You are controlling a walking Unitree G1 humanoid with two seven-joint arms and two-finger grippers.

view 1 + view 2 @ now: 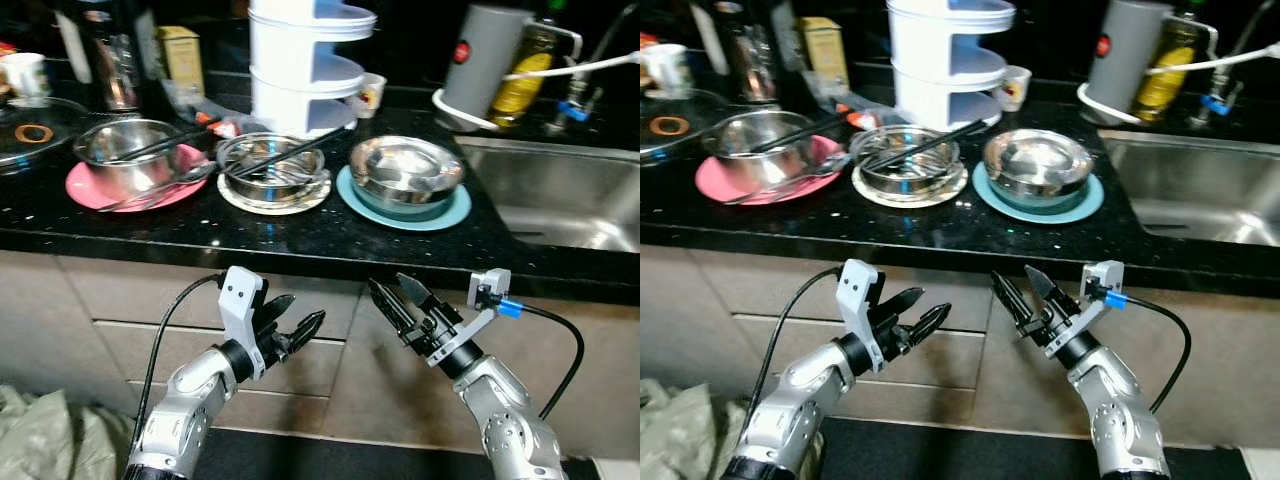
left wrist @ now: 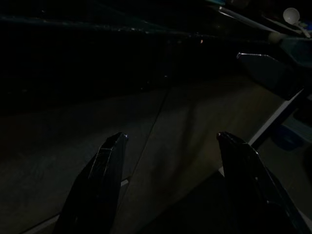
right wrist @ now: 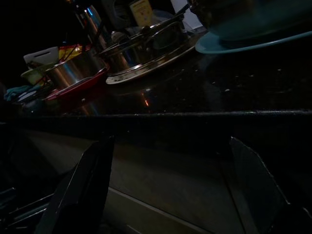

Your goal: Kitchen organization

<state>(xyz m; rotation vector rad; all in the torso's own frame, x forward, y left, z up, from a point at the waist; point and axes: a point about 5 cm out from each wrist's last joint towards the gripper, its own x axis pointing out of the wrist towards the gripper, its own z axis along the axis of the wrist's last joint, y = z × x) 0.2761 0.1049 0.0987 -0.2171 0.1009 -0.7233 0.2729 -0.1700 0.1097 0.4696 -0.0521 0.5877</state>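
Both the left end effector (image 1: 296, 323) and the right end effector (image 1: 392, 289) hover empty, fingers spread, below the worktop's (image 1: 300, 240) front edge, where three steel bowls (image 1: 403, 173) sit on plates.

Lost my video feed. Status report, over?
Left gripper and right gripper open, empty, below counter edge. Three steel bowls on plates, untouched. Chopsticks across the middle bowl.

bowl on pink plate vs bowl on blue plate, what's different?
The bowl on the pink plate has dark chopsticks lying across it and a spoon at its rim; the bowl on the blue plate holds no utensils. The pink-plate bowl sits at the counter's left, the blue-plate bowl nearest the sink. Both are shiny steel, upright, one per plate.
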